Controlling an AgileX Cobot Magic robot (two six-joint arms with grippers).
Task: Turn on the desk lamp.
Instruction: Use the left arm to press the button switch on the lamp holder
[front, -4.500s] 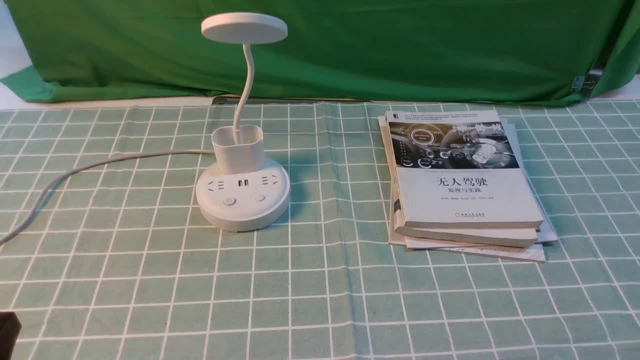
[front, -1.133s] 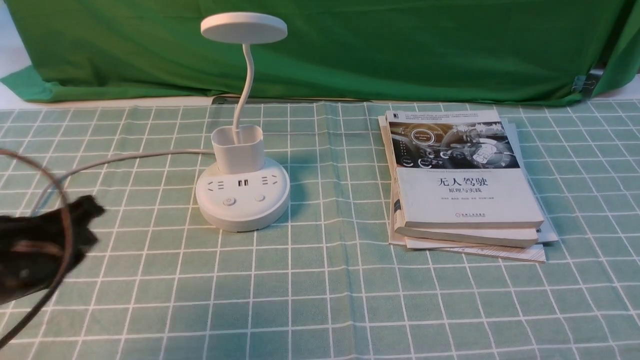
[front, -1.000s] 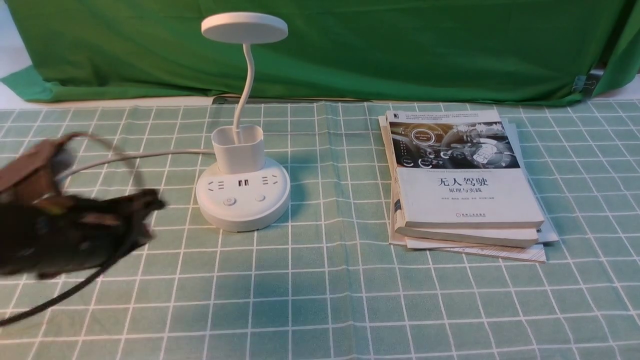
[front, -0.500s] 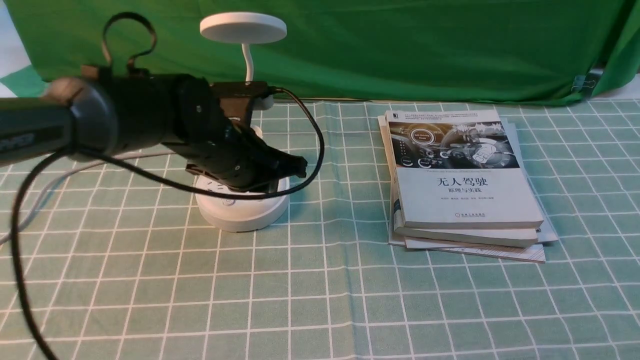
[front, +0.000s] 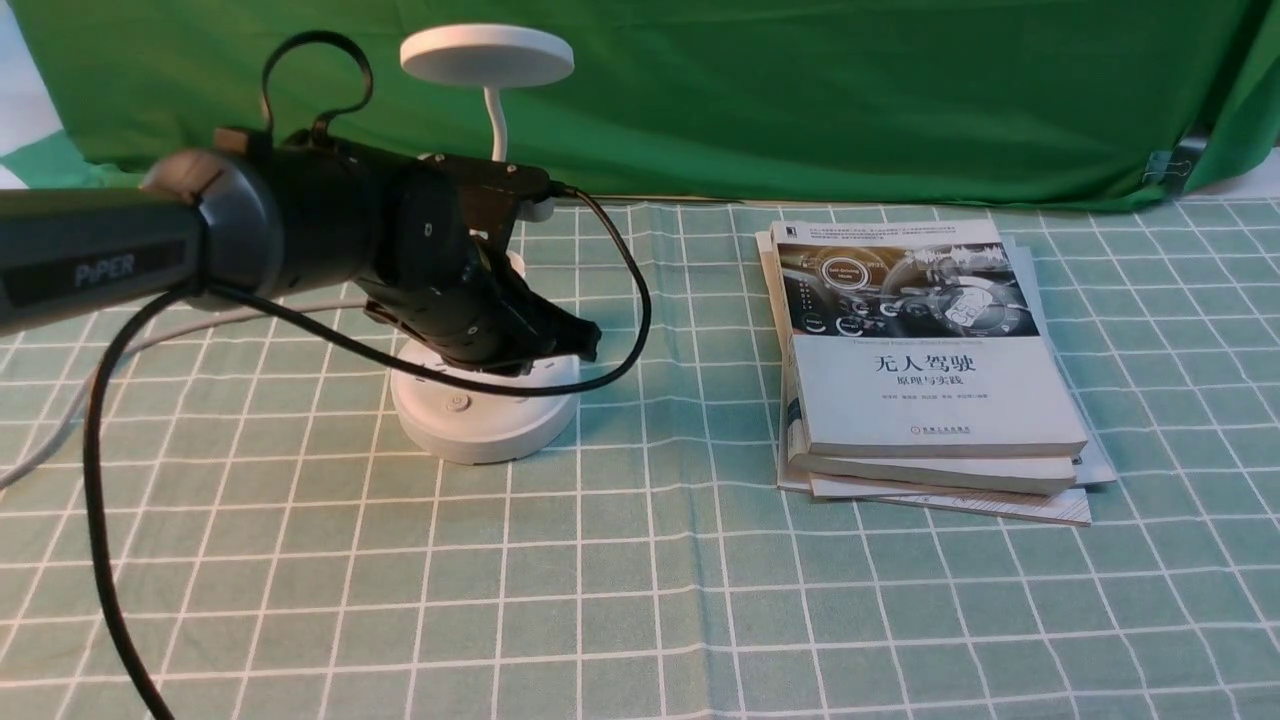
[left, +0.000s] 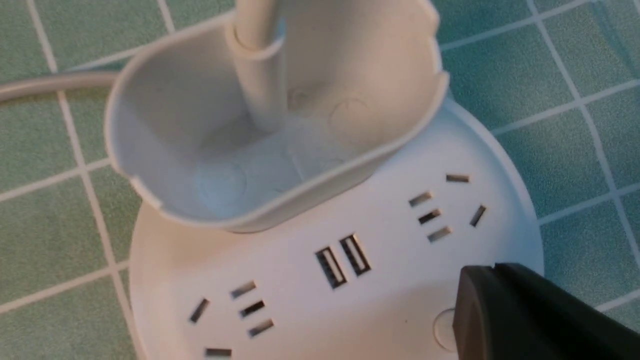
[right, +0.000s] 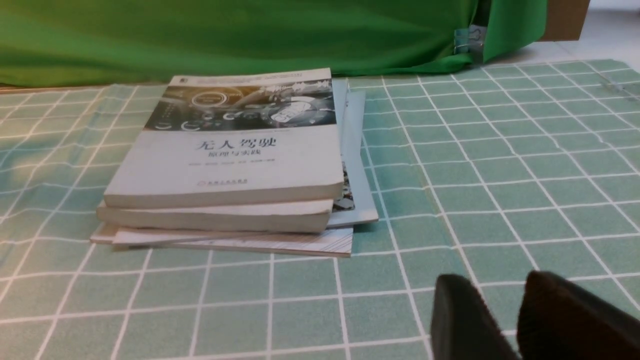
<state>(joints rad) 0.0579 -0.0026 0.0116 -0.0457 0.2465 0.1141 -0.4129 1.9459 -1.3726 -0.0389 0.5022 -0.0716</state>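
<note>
Left wrist view: end effector (left: 492, 272) closed on nothing, tips over the lamp's base (left: 300, 295), just beside a button (left: 445, 330); centre there, press straight down, gently.

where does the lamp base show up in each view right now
Front view: left of centre, base partly behind the left arm and its black cable.
Left wrist view: large, filling the lower middle, cut off by the picture's bottom edge.
Right wrist view: not in it.
Shared landmark: the checked cloth, in all three views.
</note>
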